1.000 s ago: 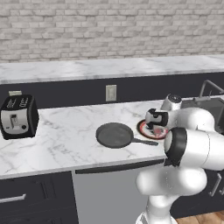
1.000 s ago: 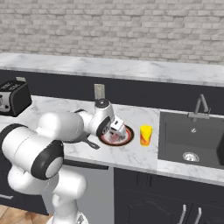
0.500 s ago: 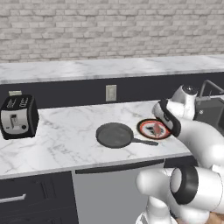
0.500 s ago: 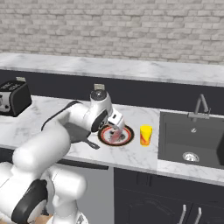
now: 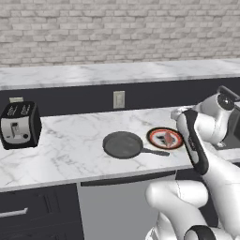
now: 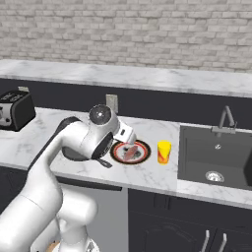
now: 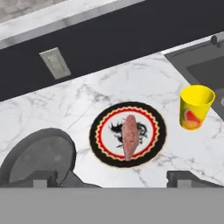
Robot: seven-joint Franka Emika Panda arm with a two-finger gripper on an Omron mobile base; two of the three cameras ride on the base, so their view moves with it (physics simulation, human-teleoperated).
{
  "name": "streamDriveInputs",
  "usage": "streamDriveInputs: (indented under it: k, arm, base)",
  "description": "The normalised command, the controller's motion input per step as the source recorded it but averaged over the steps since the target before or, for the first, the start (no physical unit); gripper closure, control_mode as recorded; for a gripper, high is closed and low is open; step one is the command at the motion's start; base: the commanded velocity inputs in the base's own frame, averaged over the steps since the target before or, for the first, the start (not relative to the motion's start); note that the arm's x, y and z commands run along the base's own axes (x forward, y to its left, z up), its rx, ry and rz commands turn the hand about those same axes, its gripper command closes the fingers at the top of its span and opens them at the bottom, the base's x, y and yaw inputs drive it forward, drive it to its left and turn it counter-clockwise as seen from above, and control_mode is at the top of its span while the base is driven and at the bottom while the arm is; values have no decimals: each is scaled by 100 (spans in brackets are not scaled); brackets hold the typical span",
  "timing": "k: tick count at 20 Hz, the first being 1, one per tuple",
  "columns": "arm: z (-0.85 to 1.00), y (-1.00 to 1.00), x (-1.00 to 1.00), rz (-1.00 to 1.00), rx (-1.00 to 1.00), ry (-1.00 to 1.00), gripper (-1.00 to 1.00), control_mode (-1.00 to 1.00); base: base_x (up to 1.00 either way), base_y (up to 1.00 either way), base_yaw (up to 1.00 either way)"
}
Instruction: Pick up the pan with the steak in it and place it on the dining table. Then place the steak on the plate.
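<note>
The steak lies flat on the white centre of the red-rimmed plate, which rests on the dining table. The dark grey pan sits empty just left of the plate, its thin handle pointing towards the plate. My gripper hangs above and in front of the plate, open, with nothing between its fingertips. In the right base view my arm covers most of the pan, while plate and steak stay visible.
A yellow cup stands right of the plate, and a sink with a tap lies beyond it. A toaster sits at the counter's far left. A wall outlet is on the dark backsplash.
My hand has risen and drawn back from the plate, leaving the steak lying on it. The pan and plate have stayed put.
</note>
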Motion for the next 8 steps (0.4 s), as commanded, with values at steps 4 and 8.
streamDriveInputs:
  k: [4, 8]
  arm:
    - [47, 10, -62, 5, -1, -30, -100, -100]
    - [43, 13, -63, 6, -2, -32, -100, -100]
  base:
    - [0, 0, 0]
    - [0, 0, 0]
